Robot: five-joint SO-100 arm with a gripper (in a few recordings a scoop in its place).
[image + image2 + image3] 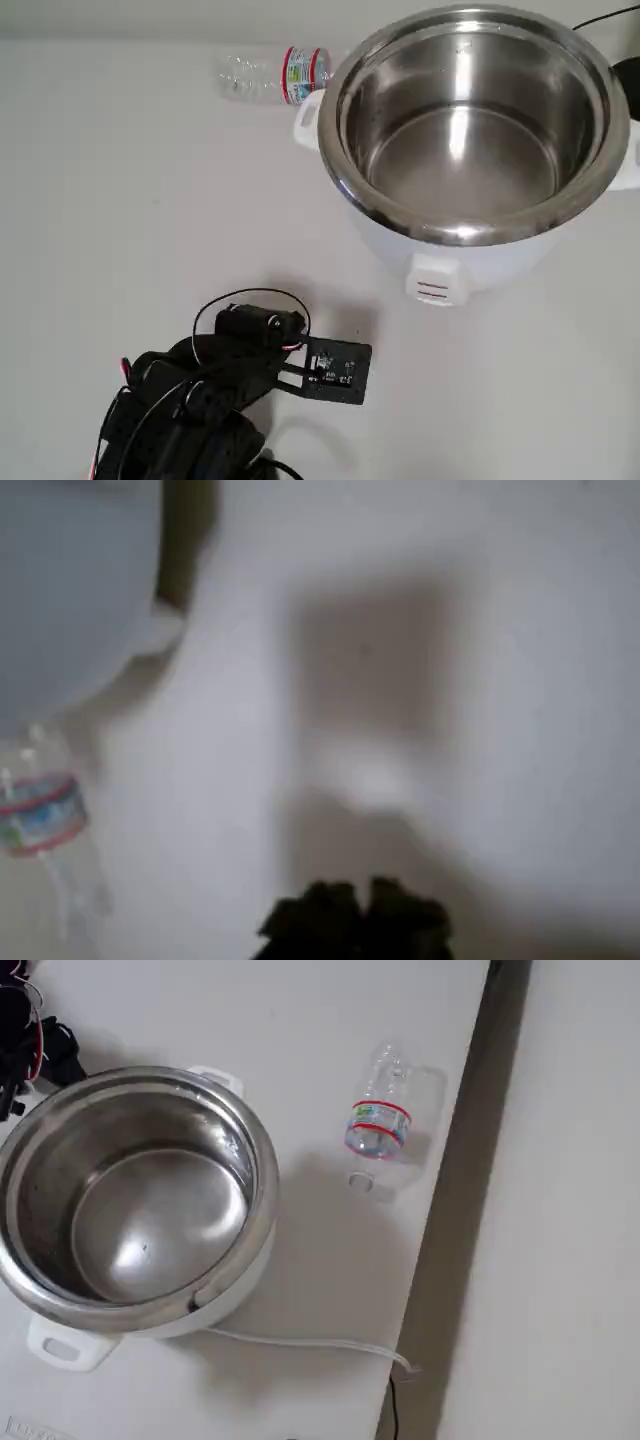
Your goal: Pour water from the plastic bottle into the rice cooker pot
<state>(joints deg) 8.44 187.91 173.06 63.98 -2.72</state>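
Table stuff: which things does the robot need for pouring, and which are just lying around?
Needed: small clear ribbed plastic bottle; big shiny round steel rice cooker pot; robot's black hand.
Lying around: thin white power cord.

**No legible text in any view**

The plastic bottle (272, 75) carries a label band (378, 1129) in red, white and blue, but its print is too small and blurred to read in any view. The front switch panel (432, 289) on the white cooker body shows two short reddish marks, not readable as words. A small black board (335, 369) near the arm bears tiny white markings, also illegible.
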